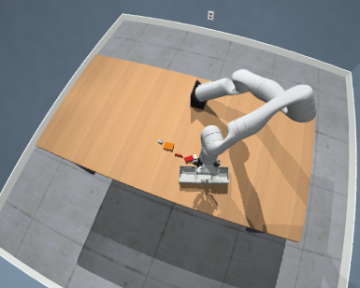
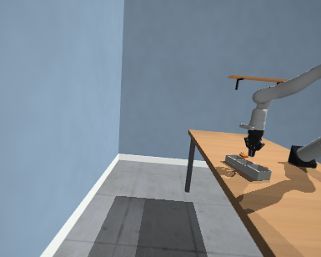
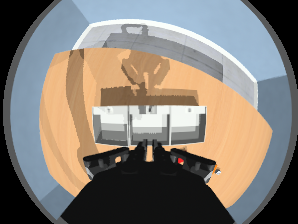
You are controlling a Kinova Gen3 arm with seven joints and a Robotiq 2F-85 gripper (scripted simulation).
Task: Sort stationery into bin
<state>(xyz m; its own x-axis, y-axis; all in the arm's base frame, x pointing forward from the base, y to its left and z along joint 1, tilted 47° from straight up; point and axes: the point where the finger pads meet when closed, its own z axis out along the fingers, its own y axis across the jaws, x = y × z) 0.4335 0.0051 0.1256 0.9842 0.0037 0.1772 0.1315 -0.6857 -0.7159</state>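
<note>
Table: long and wood-topped (image 1: 128, 103) (image 2: 298, 209) (image 3: 225, 130), carrying the bins, the arm's black base and the loose things.
Arm: pale grey (image 1: 240, 126) (image 2: 298, 85), bent out over the table, its wrist above the bins.
Shelf: wooden (image 2: 256, 78), on the wall in the exterior view.
Bins: three grey compartments in a row (image 1: 203, 183) (image 2: 262, 175) (image 3: 169, 125), standing on the table; letters too small to read, so which is B I cannot tell.
Pincer: black (image 1: 207, 169) (image 2: 251, 154) (image 3: 150, 145), pointing down near the bins, fingers nearly together, a narrow gap between them, nothing held.
Orange block: on the table (image 1: 168, 146) (image 2: 243, 155) (image 3: 215, 169), well apart from the bins.
Red block: on the table (image 1: 189, 158), just beside the bins, a white bit (image 1: 194, 157) at its side.
Red piece: small and slim (image 1: 179, 155), on the table between the orange and red blocks.
White piece: tiny (image 1: 160, 141) (image 3: 218, 172), on the table near the orange block.
Stationery: too small to identify; I cannot tell which things it is or whether any lies in a bin.
</note>
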